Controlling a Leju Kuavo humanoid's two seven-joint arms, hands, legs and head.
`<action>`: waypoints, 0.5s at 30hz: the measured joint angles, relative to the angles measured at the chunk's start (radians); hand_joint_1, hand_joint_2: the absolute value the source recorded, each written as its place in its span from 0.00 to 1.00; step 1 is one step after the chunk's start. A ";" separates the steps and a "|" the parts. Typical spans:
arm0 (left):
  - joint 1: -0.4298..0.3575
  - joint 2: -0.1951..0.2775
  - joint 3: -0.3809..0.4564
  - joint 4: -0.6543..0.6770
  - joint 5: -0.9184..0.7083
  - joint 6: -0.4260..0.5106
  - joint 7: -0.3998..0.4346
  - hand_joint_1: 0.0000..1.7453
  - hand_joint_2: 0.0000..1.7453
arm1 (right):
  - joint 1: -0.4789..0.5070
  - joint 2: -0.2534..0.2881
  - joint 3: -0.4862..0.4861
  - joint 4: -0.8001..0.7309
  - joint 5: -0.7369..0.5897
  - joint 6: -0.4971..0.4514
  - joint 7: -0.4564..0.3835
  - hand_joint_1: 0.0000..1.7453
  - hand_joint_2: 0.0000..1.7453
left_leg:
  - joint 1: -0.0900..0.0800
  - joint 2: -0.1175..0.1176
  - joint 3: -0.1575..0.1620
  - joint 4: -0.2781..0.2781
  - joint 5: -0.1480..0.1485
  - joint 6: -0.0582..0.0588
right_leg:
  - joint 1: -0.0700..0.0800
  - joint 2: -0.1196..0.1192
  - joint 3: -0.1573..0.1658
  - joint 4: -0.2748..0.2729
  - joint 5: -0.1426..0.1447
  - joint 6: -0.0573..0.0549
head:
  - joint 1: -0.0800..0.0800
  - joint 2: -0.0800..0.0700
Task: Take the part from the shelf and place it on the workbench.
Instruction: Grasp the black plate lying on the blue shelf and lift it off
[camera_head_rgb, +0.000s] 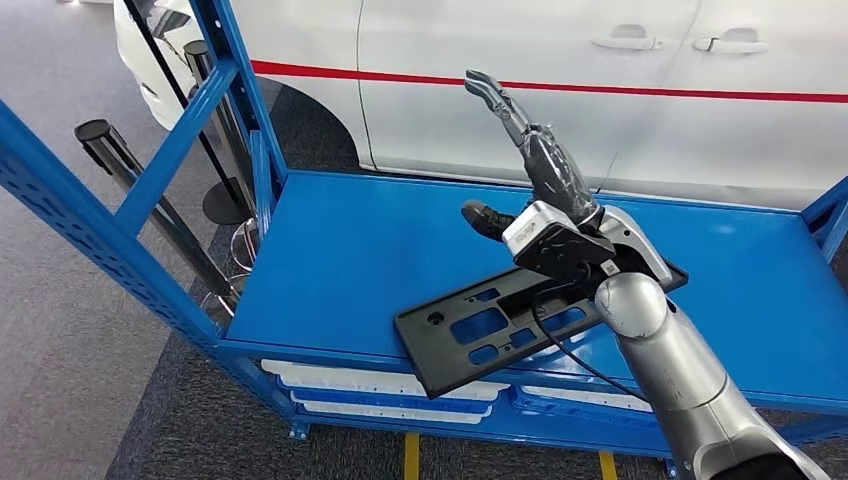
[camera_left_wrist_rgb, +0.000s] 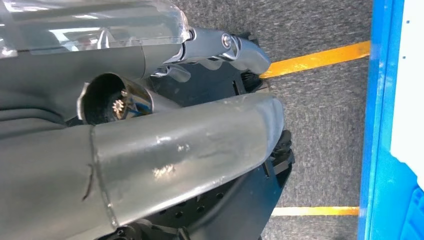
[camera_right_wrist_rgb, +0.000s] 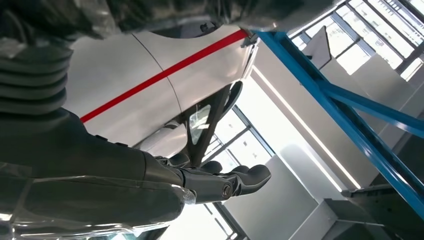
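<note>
A flat black part (camera_head_rgb: 468, 337) with several cut-outs lies on the blue shelf board (camera_head_rgb: 340, 250), its near corner jutting over the front edge. My right hand (camera_head_rgb: 540, 165) is raised above the part's far end, fingers stretched up and away toward the car, thumb (camera_head_rgb: 487, 217) out to the side, holding nothing. The right wrist view shows the same fingers (camera_right_wrist_rgb: 235, 181) stretched out in the air with nothing between them. My left hand (camera_left_wrist_rgb: 190, 115) hangs low beside the shelf over grey floor, thumb and fingers apart and nothing in it.
A white car (camera_head_rgb: 450, 60) with a red stripe stands close behind the shelf. Blue uprights (camera_head_rgb: 225, 80) and a slanted brace frame the shelf's left side. White bins (camera_head_rgb: 380, 385) sit under the board. Black posts (camera_head_rgb: 110, 140) stand at left; yellow lines (camera_head_rgb: 411, 455) mark the floor.
</note>
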 joint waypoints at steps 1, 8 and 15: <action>0.000 0.000 0.000 -0.001 0.000 0.000 0.003 0.00 0.00 | 0.007 -0.003 -0.006 -0.001 0.005 0.000 -0.002 0.00 0.50 | -0.001 0.000 0.002 -0.006 0.001 0.002 | 0.000 0.000 -0.002 0.000 0.002 0.004 | 0.000 0.000; -0.001 -0.001 -0.001 -0.007 0.003 -0.004 0.008 0.00 0.00 | 0.034 -0.060 -0.028 0.014 0.072 0.039 -0.002 0.00 1.00 | 0.017 0.002 0.004 -0.038 0.030 0.016 | -0.026 0.003 -0.102 0.214 -0.114 0.057 | 0.008 0.000; -0.001 0.004 -0.001 -0.012 0.011 -0.025 0.013 0.00 0.00 | 0.046 -0.110 -0.028 0.069 0.142 0.047 0.005 0.00 1.00 | 0.028 -0.001 0.003 -0.035 0.027 -0.018 | -0.049 0.002 0.021 -0.024 0.002 0.078 | 0.009 0.000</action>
